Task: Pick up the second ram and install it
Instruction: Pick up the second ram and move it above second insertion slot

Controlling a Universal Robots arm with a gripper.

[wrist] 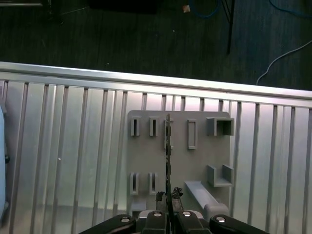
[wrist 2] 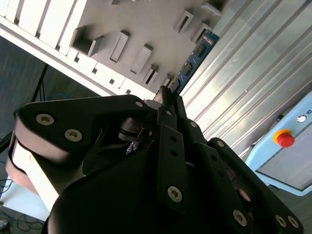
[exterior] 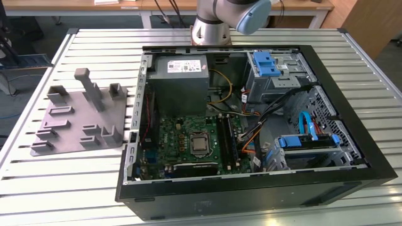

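In both wrist views my gripper (wrist: 168, 199) is shut on the second ram (wrist: 168, 146), a thin blue-green strip with small black chips (wrist 2: 194, 63). The strip sticks out past the fingertips (wrist 2: 168, 95), edge-on in the first wrist view. Behind it lies the grey holder tray (wrist: 204, 161) with its upright posts and slots; the ram is apart from the tray. The exterior view shows that tray (exterior: 75, 117) on the table at its left, beside the open computer case (exterior: 351, 188), with the green motherboard (exterior: 182, 136) and its long black slots (exterior: 227, 136) inside.
The arm's base (exterior: 210, 30) stands behind the case on the slatted metal table (exterior: 63, 188). Cables, blue drive brackets (exterior: 267, 63) and a power supply (exterior: 182, 80) crowd the case. A light-blue box with a red button (wrist 2: 285, 139) lies past the table edge.
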